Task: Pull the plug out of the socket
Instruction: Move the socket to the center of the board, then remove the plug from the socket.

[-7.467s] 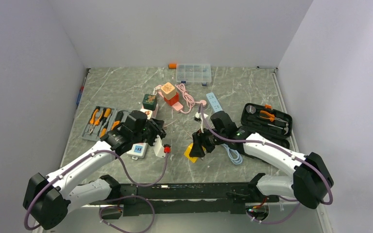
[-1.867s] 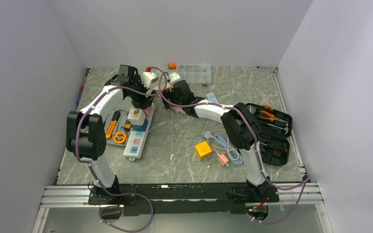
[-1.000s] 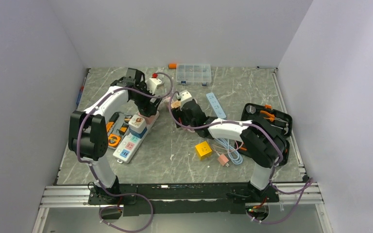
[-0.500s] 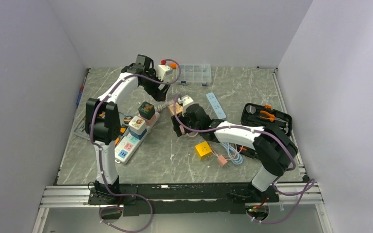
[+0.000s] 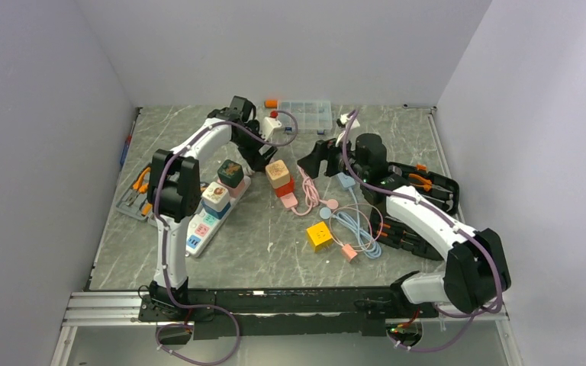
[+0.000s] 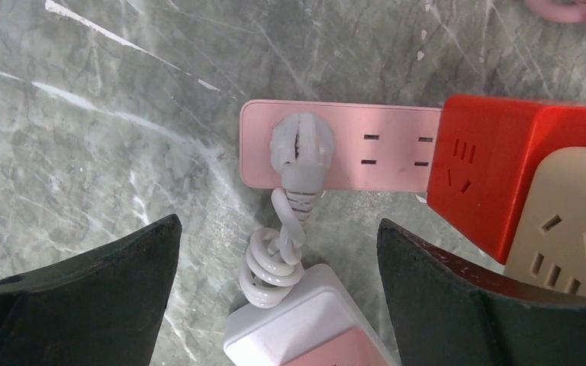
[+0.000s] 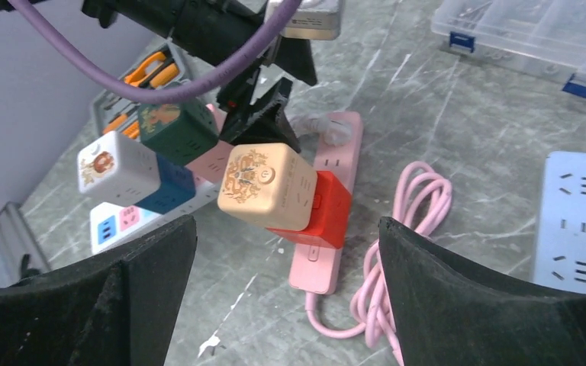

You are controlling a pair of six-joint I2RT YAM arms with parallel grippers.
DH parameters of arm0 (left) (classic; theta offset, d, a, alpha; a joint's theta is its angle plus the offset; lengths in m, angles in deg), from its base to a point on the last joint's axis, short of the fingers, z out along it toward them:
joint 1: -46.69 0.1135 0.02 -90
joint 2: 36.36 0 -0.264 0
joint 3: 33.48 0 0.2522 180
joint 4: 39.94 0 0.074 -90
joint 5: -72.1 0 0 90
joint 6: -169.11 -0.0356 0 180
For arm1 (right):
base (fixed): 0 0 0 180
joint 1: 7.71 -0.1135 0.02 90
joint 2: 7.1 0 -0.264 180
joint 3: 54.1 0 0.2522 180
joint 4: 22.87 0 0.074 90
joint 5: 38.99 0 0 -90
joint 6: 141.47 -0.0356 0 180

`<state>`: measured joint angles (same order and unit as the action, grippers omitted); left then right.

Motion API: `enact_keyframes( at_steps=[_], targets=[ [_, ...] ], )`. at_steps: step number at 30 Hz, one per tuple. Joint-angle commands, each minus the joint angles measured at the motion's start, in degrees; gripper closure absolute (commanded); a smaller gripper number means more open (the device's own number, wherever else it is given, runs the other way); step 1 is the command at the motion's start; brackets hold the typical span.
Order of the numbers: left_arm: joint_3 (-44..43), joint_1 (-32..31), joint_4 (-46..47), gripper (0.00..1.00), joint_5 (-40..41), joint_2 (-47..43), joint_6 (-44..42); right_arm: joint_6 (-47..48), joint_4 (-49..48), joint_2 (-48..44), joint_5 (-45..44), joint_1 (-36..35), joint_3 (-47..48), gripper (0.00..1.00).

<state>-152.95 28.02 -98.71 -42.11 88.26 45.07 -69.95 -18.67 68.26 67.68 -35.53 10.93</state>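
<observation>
The left gripper hangs wide open directly over the far end of the pink strip, grasping nothing. Between its fingers I see a white plug seated in that strip's end outlet, with its coiled cord running to the socket. The right gripper is spread open as well and empty, poised above the pink strip from the side towards the right wall. A beige cube is stacked on a red cube, which is plugged into the pink strip's middle. The socket lies just beside the pink strip, on the side towards the left wall, slanting to the near left across the grey table. It carries a green cube and a white cube.
</observation>
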Motion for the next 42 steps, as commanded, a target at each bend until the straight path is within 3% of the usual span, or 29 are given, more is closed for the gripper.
enact_keyframes(
  at_steps=[1,11,18,19,20,28,33,42],
  targets=[
    [-1.39,-0.12,0.79,0.02,-0.78,2.3,-3.01,-4.05,-3.04,2.16,7.69,2.04,3.79,0.11],
    [-3.27,-0.92,0.52,0.33,2.71,5.44,-6.11,-6.55,-4.82,12.63,11.51,4.92,10.9,0.14],
    [-6.13,-1.1,-1.93,0.74,2.04,7.19,-7.14,-8.65,-7.48,20.16,13.07,6.25,13.15,0.17],
    [-6.65,-1.16,-2.49,0.92,1.74,7.44,-7.4,-8.72,-7.76,21.13,13.09,6.36,13.34,0.18],
    [-7.22,-1.25,-2.98,1.0,1.33,7.55,-7.32,-8.76,-7.8,22.05,13.31,6.5,13.62,0.18],
    [-5.14,-0.65,-5.67,1.0,-11.08,2.07,-8.93,-9.21,-9.66,29.0,15.63,6.59,14.95,0.18],
    [-5.2,0.92,-8.42,1.0,-20.48,-0.95,-9.64,-13.65,-15.59,33.08,19.68,6.59,15.58,0.19],
    [-5.02,2.27,-13.73,1.0,-26.03,-3.16,-13.07,-17.14,-20.04,37.62,20.34,5.16,18.23,0.21]
  ],
)
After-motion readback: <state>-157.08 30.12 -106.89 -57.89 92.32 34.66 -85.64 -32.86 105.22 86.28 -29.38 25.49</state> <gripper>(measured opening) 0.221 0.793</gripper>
